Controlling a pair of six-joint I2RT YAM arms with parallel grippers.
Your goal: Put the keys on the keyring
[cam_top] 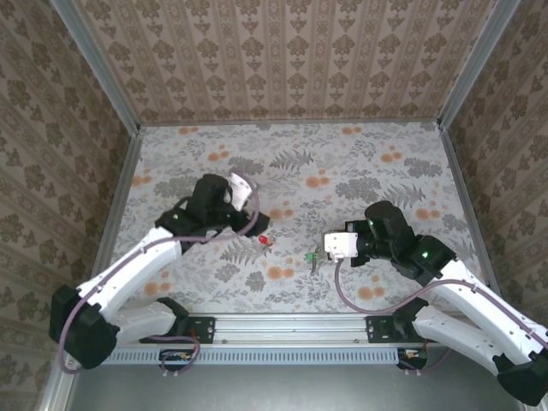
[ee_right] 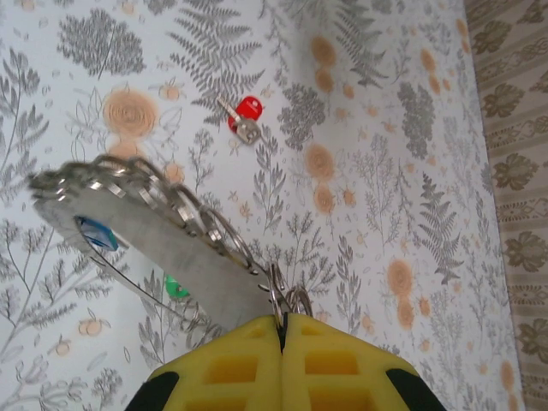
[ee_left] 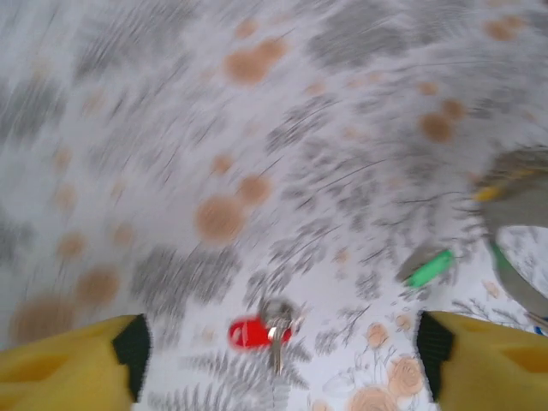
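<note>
Right gripper [ee_right: 282, 332] first: its yellow pads are pressed tight together, pinching the keyring [ee_right: 184, 210] by one end. The loop juts out leftward from the claw, well above the table [cam_top: 360, 163], right of centre and fairly near. A green key [ee_right: 175, 287] and a blue key [ee_right: 96, 233] show against the loop. They look threaded on, though I can't confirm it.

Over to the left gripper [ee_left: 278, 344]. It is wide open with nothing in it, one yellow finger at each side of its wrist view. The red key [cam_top: 263, 241] lies flat on the table between the two grippers, just right of the left one and a little left of centre.

My read is that the job in hand is picking up that red key. To do it well, the left claw should drop straight down with the key centred between the fingers. The pads need to get right to the cloth, because the key lies flat and could skid. It should close on the red plastic head and leave the metal end free for threading. The right claw only has to hold the ring steady.

As for which way the key points, from overhead the red head sits to the left. The pale metal end points right, towards the keyring, so the long axis runs roughly left to right. The blurred left wrist view hints at a small metal loop by the head, but it is too smeared to say.
</note>
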